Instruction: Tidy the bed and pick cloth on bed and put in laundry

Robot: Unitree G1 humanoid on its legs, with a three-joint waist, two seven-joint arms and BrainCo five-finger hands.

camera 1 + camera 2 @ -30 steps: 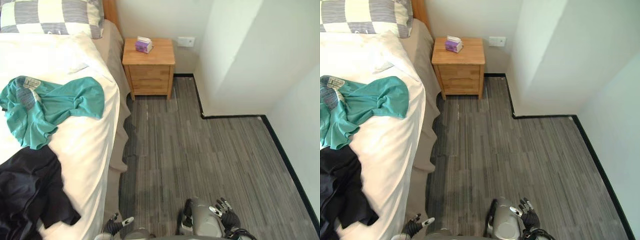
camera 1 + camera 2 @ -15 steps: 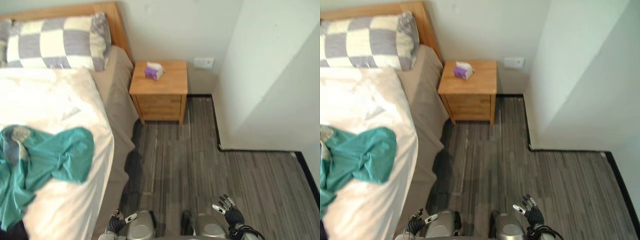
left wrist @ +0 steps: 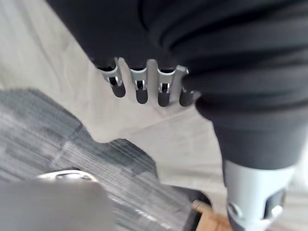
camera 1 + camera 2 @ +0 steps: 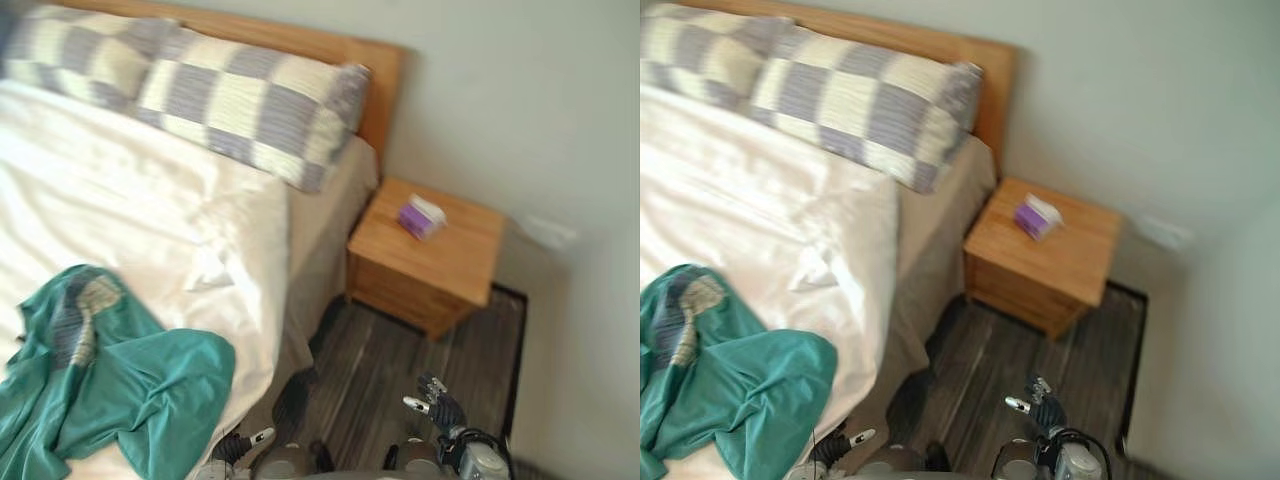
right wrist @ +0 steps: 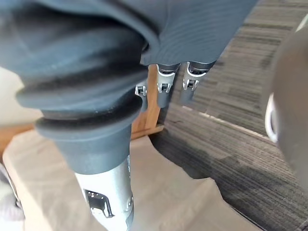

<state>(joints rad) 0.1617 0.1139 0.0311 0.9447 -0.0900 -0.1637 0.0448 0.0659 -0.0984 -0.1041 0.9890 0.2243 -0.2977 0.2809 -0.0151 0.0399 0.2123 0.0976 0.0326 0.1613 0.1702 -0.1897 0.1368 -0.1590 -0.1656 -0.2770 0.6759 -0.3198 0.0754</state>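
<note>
Left eye view: the teal cloth (image 4: 120,400) lies crumpled on the bed (image 4: 150,220), just beside the left hand (image 4: 238,447) and well apart from the right hand (image 4: 438,410). Left wrist view: fingers (image 3: 141,91) straight, holding nothing, over the beige sheet (image 3: 183,144). Right wrist view: fingers (image 5: 162,92) relaxed, empty, above the floor (image 5: 231,144).
</note>
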